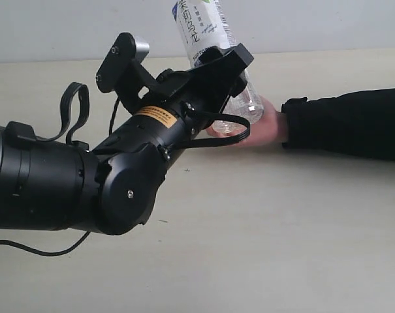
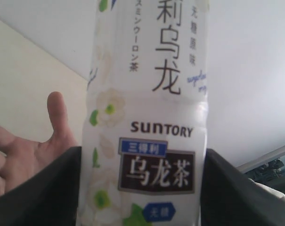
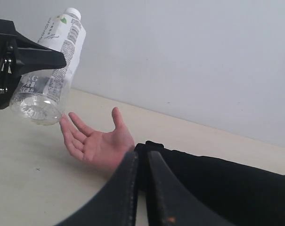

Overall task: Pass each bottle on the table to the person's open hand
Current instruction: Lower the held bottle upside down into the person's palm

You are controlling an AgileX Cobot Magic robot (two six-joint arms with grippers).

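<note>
While my left hand grips the white-labelled bottle tilted, its base just over the person's open hand near the wall-side edge of the tabletop, my right hand is closed, holding nothing.

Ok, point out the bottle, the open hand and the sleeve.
bottle (image 2: 147,132), left wrist view, on its label.
open hand (image 3: 102,143), right wrist view, on the palm.
sleeve (image 1: 354,124), exterior view, on the forearm.
</note>
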